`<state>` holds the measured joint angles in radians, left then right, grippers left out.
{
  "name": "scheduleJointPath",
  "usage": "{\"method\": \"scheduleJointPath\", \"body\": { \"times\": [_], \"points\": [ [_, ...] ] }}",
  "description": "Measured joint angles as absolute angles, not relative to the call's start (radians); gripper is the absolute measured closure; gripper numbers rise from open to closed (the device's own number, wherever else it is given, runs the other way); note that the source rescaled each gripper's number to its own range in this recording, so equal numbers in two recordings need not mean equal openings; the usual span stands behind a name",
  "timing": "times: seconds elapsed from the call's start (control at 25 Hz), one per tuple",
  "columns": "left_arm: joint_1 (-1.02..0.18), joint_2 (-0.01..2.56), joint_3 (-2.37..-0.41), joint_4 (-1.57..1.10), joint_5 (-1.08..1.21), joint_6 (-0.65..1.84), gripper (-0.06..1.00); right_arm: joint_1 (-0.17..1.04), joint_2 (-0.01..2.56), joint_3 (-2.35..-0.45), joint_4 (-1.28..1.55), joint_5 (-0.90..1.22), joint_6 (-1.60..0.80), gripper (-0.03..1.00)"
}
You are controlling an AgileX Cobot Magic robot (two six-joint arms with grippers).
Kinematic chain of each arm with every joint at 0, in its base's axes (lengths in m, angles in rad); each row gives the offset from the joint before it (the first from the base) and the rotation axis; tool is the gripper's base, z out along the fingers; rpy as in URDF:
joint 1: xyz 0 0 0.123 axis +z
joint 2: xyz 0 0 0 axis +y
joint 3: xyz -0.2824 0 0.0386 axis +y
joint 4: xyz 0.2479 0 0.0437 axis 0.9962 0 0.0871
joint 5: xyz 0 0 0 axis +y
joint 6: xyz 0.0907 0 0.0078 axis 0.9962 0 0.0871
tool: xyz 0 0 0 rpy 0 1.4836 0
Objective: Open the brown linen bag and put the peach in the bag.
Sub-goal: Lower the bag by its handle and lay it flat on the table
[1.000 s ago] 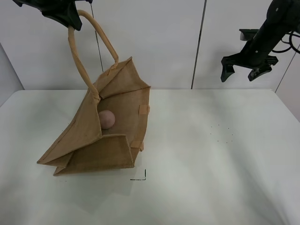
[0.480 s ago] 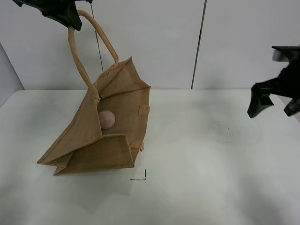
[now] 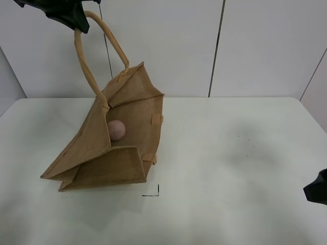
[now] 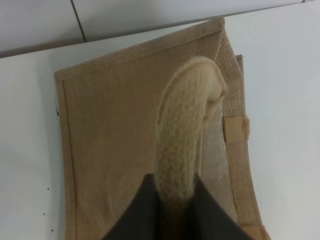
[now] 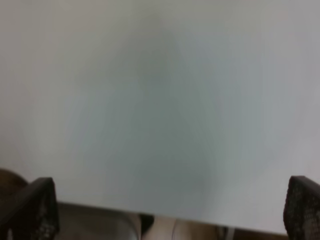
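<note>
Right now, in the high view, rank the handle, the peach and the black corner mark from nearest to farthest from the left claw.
1. Handle: gripped by the left claw, top left.
2. Peach: lower down, inside the bag.
3. Black corner mark: on the table, in front of the bag.

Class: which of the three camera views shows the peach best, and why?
The exterior high view: the peach lies in plain sight inside the open brown linen bag. The left wrist view shows only the bag's cloth and handle, no peach. The right wrist view shows only a blurred pale surface.
</note>
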<state>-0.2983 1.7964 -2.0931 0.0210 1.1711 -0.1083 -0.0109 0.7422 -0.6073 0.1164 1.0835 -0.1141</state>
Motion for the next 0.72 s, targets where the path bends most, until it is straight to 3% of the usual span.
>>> {"method": "scheduleJointPath", "body": {
  "times": [0.28,0.72],
  "points": [
    [-0.298,1.796,-2.093,0.021,1.171,-0.108,0.94,-0.011,0.385,-0.502,0.100,1.036,-0.094,-0.03],
    [-0.298,1.796,-2.093,0.021,1.171,-0.108,0.94,-0.011,0.124,-0.499,0.041,1.032,-0.035,-0.03]
  ]
}}
